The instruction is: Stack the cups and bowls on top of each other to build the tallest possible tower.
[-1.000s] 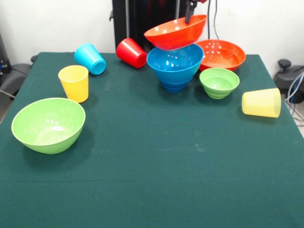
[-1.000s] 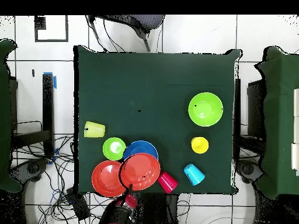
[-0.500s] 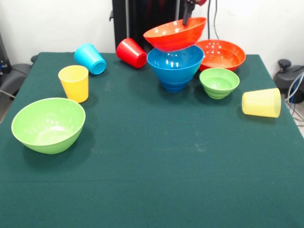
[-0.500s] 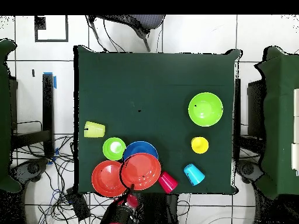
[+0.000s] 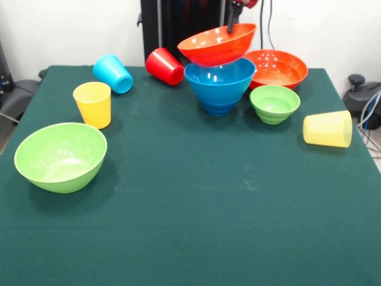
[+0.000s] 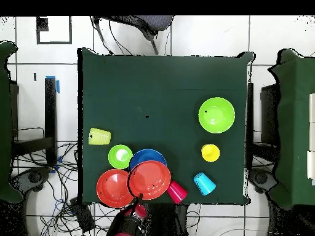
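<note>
1. Gripper (image 5: 231,25) pinches the far rim of an orange-red bowl (image 5: 215,44); fingers closed on it, as far as the front view lets me judge.
2. That bowl hangs tilted just over the big blue bowl (image 5: 219,82), its low edge at the blue rim.
3. Second orange-red bowl (image 5: 277,67) sits just behind on the desk (image 5: 196,208).
4. To do well: level the bowl, centre it over the blue mouth, lower until seated, then let go.
</note>
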You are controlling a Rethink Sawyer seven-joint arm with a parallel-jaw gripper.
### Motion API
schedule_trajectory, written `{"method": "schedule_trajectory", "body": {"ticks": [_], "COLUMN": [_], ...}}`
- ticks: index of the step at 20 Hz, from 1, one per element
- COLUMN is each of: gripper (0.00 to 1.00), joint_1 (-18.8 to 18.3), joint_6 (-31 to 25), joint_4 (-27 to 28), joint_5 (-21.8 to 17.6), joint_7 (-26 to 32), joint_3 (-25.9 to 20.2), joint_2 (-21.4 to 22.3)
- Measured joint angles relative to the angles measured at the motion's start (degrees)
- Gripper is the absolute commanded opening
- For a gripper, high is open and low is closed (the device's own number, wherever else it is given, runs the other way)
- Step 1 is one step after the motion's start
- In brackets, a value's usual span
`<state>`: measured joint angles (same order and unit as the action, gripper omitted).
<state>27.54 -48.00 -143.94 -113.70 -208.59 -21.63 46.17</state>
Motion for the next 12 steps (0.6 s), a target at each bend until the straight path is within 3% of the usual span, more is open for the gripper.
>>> {"method": "schedule_trajectory", "body": {"ticks": [12], "gripper": [0.0], "joint_1": [-3.42], "joint_6": [0.01], "joint_4": [-0.06], "joint_5": [0.02], "joint_7": [0.0], "joint_3": [-0.15], "joint_2": [4.25]}}
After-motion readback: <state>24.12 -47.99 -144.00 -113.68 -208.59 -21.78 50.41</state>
